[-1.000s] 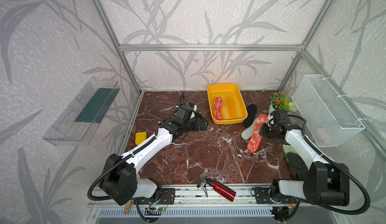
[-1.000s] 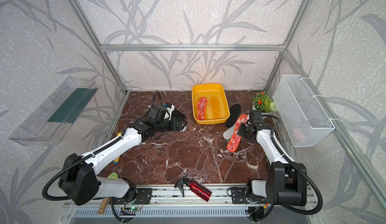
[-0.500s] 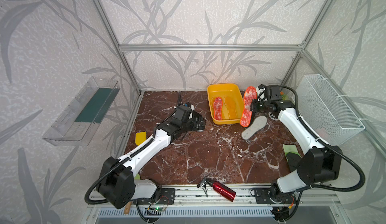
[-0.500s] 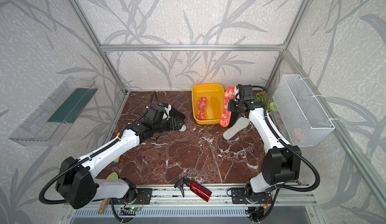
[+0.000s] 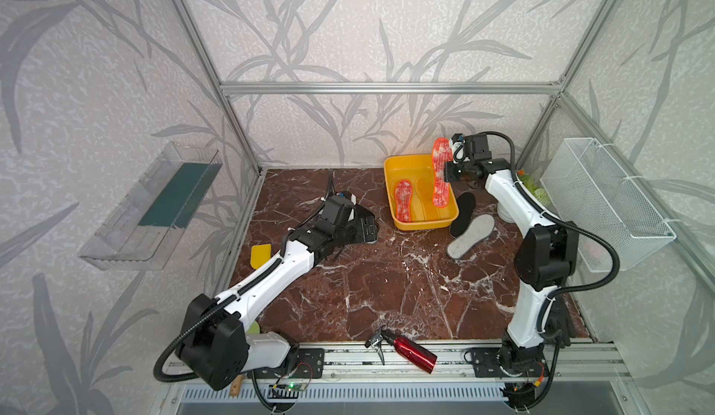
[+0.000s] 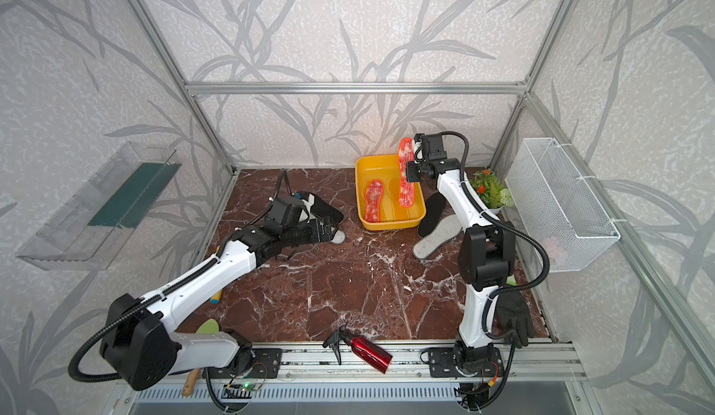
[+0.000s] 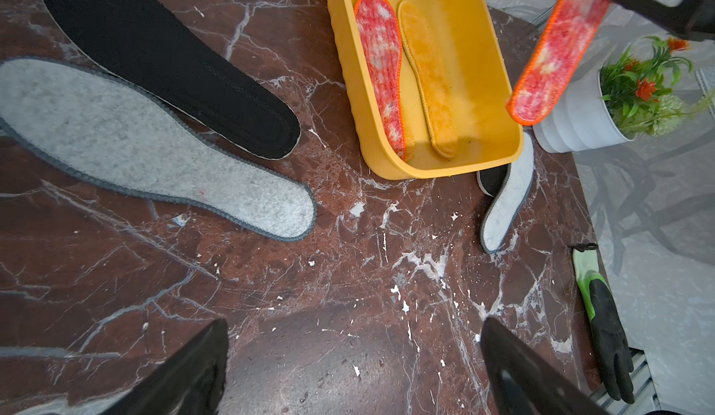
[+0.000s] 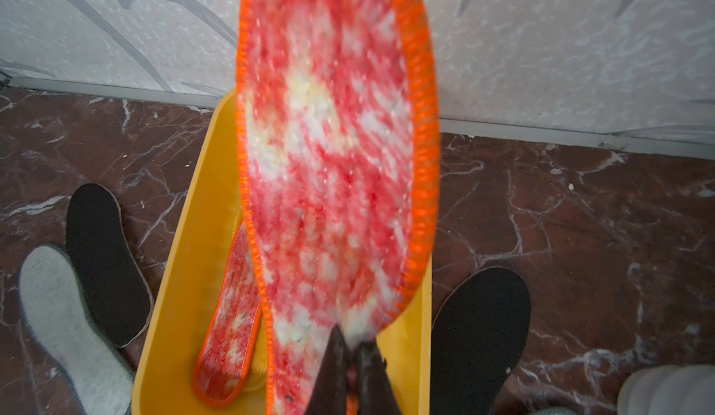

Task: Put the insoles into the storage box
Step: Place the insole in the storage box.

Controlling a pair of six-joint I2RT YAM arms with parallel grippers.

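The yellow storage box [image 5: 423, 223] stands at the back of the table. A red-orange mottled insole [image 5: 403, 200] and a yellow-orange insole [image 7: 429, 76] lie inside it. My right gripper [image 8: 350, 339] is shut on a second mottled insole [image 8: 332, 161], which hangs on end over the box's right side [image 6: 406, 173]. A black insole [image 5: 462, 214] and a grey felt insole [image 5: 470, 237] lie right of the box. Left of it, another black insole [image 7: 166, 61] and grey insole [image 7: 154, 146] lie side by side. My left gripper [image 7: 354, 359] hovers open beside them, holding nothing.
A potted plant [image 6: 489, 192] stands by the right wall under a white wire basket [image 5: 603, 200]. A red spray bottle [image 5: 410, 351] lies at the front edge. A black glove [image 6: 512, 316] is at the front right. A yellow scraper [image 5: 261, 254] is by the left wall.
My right arm lifted the mottled insole off the table at the right and carried it back and left over the box. The left arm shifted only slightly.
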